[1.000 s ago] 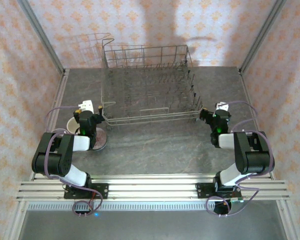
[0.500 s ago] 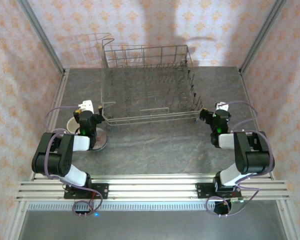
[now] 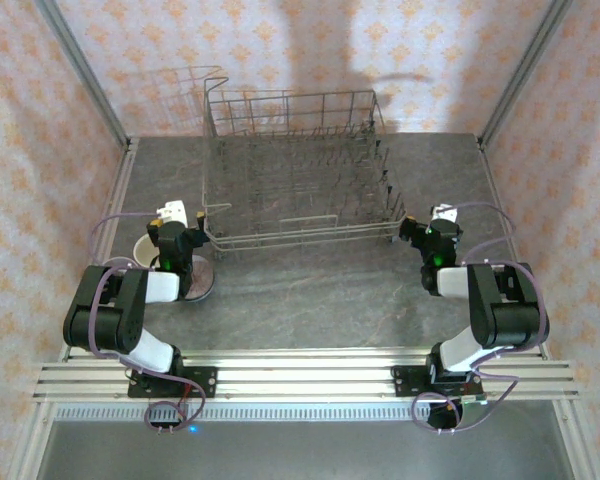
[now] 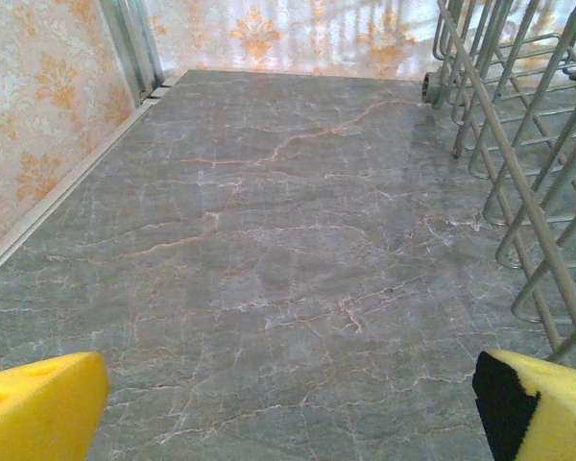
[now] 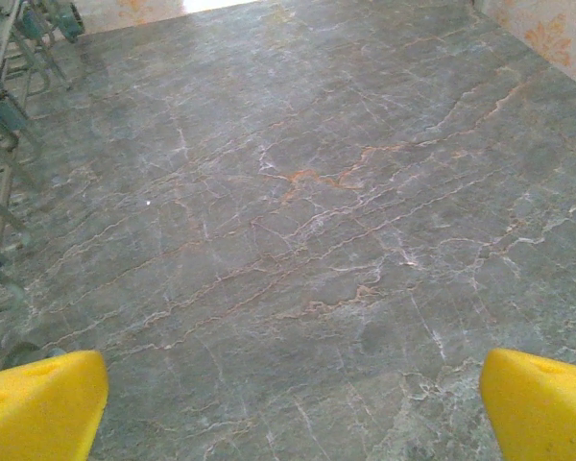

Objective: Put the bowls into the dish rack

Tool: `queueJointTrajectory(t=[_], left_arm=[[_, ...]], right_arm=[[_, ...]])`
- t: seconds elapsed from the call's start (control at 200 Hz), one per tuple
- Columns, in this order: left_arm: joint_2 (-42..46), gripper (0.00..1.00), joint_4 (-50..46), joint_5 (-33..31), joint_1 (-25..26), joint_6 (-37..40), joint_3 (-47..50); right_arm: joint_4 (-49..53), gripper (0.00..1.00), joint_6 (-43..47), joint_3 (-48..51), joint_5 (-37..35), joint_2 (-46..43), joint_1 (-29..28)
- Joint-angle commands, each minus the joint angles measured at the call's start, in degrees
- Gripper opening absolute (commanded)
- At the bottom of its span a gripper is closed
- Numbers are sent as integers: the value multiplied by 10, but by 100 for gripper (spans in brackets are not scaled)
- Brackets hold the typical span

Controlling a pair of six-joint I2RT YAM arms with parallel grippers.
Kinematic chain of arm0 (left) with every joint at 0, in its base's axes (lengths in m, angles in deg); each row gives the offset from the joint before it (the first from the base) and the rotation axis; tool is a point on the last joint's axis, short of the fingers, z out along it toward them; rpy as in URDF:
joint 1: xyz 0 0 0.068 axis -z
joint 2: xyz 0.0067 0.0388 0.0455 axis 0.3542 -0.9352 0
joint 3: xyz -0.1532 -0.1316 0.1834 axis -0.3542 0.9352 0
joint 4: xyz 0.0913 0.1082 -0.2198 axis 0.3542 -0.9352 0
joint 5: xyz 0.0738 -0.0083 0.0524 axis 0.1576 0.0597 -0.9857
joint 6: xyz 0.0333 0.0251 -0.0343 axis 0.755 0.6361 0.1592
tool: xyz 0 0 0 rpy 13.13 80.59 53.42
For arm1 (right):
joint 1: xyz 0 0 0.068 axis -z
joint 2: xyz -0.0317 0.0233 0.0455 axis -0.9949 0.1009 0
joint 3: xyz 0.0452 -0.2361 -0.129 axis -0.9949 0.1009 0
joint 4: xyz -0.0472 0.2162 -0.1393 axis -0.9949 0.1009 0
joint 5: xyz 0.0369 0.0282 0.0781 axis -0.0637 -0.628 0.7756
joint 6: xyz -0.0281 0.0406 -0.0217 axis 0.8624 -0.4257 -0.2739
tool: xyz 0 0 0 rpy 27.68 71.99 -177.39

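Nothing moved; left hand (image 4: 288, 408), right hand (image 5: 290, 405) gape wide

I work in a lab booth dressed as a kitchen: pink patterned wallpaper panels (image 3: 30, 180) between aluminium posts (image 3: 82, 70), a grey marble-look tabletop (image 3: 320, 290), a wire dish rack (image 3: 280, 240), and the rail (image 3: 300, 372) I'm bolted to.

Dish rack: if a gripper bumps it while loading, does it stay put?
Probably not firmly: the dish rack has a small wheel at its corner and sits on a smooth table, so a push may roll or slide it. Open thin wire suggests it is light for its size. Its broad, low base makes tipping unlikely.
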Motion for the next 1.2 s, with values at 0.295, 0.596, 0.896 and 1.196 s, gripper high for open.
queueJointTrajectory(t=[0.295,0.596,0.896,1.196], left_arm=[[239,99,-192,10,-1,-5,-24],[354,99,-540,78,1,-52,-240],[210,93,-859,171,34,-132,-534],[65,90,-1024,191,48,-188,-682]], right_arm=[[263,99,-10,-90,-45,-194,-2],[586,99,-20,-315,24,-232,-4],[792,99,-40,-488,133,-153,-25],[881,99,-70,-525,151,-126,-27]])
